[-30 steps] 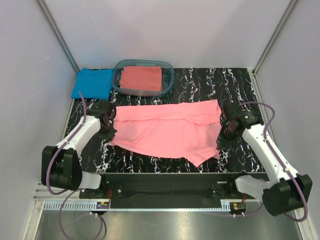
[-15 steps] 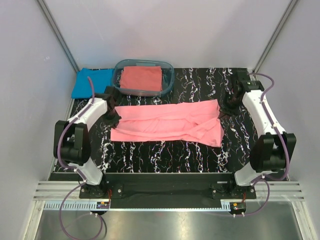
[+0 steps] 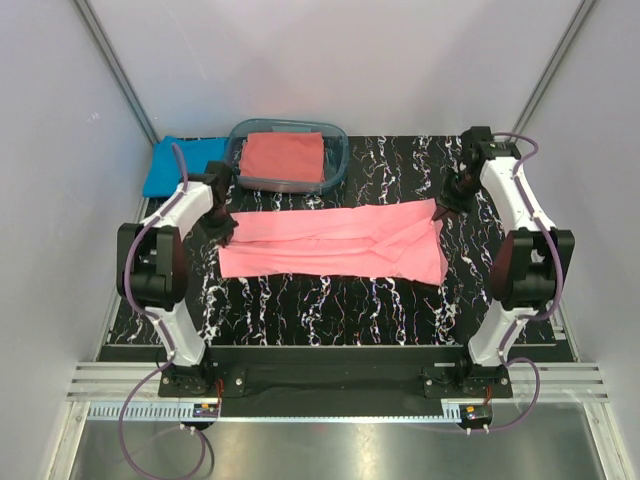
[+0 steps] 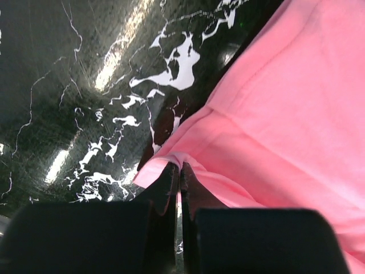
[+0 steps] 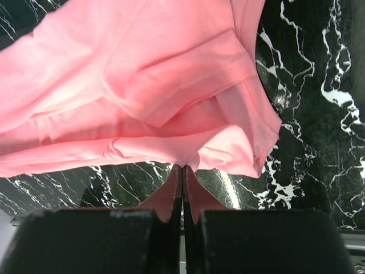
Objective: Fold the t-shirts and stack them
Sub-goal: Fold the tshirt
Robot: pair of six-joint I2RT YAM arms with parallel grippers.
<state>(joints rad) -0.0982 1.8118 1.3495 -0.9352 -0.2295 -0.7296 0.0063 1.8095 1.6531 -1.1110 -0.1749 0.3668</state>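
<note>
Stage of the task, seen from above and from both wrists. The pink t-shirt (image 3: pixel 335 243) lies across the middle of the table (image 3: pixel 380 310) as a long, flat band, being doubled over lengthwise, with its right end wider and less even than its left. The left gripper (image 4: pixel 179 170) is about midway along the band's left edge with its jaws closed tight, a corner of the pink cloth pinched between them. The right gripper (image 5: pixel 182 170) stands at the far-right corner in the same condition, nipping the hem of the cloth.

The blue t-shirt (image 3: pixel 180 165) rests as a folded square at the far-left corner of the table, just beside the clear tub (image 3: pixel 343 140). The coral-red t-shirt (image 3: pixel 283 155) lies folded inside that tub.

By this evidence, two garments appear finished and the third is partway: its lengthwise fold is still being made. What is judged to be left is finishing that fold, releasing the corners, folding the band crosswise into a compact square, and placing it on a stack.
</note>
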